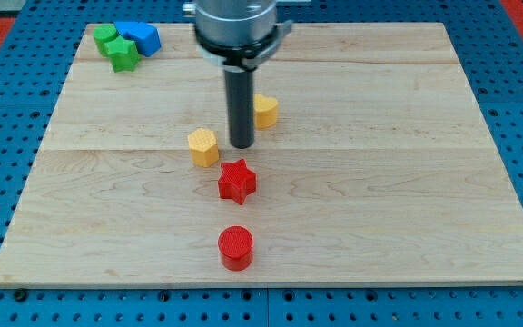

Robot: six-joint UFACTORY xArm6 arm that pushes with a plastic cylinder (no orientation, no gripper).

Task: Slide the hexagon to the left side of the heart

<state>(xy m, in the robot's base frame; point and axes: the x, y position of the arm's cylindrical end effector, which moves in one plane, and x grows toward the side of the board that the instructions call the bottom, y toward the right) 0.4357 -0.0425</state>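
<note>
Near the frame's centre, on the pale wooden counter (407,182), my tip (241,145) is resting just right of the yellow hexagon block (203,146), apparently apart from it. My tool is a plain rod, with nothing to open or close. The yellow heart block (265,111) is sitting partly hidden behind the rod. Below, a red star block (237,181) is lying.

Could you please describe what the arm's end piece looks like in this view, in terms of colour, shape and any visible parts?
It ends in a straight, smooth, black cylindrical rod. My tip is its flat lower end, by the yellow hexagon block. The rod hangs from a wider round metallic grey housing at the view's top, with a dark collar beneath it. No cables or markings show.
</note>
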